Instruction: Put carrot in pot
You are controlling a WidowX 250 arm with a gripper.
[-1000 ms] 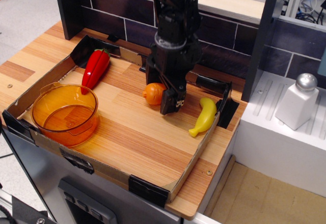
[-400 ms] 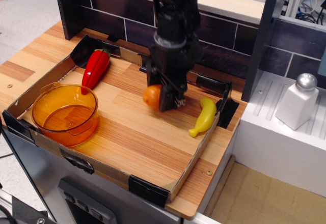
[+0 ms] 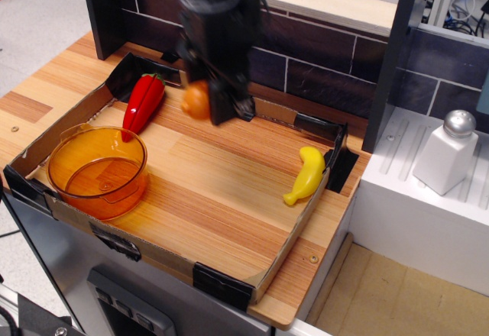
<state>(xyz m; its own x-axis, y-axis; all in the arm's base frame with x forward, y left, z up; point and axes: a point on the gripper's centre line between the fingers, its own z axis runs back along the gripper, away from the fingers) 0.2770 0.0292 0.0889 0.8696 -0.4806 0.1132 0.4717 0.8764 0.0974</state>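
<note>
Carrot [image 3: 196, 100], near-round, long axis indiscernible, gripped in pincer [image 3: 210, 103] upper centre-left, above and right of pot [image 3: 98, 169]

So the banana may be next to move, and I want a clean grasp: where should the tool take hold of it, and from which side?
Take the banana across its thick middle, coming down from above. It lies flat along the tray's right wall, so a side approach looks cramped, and its ends taper.
</note>
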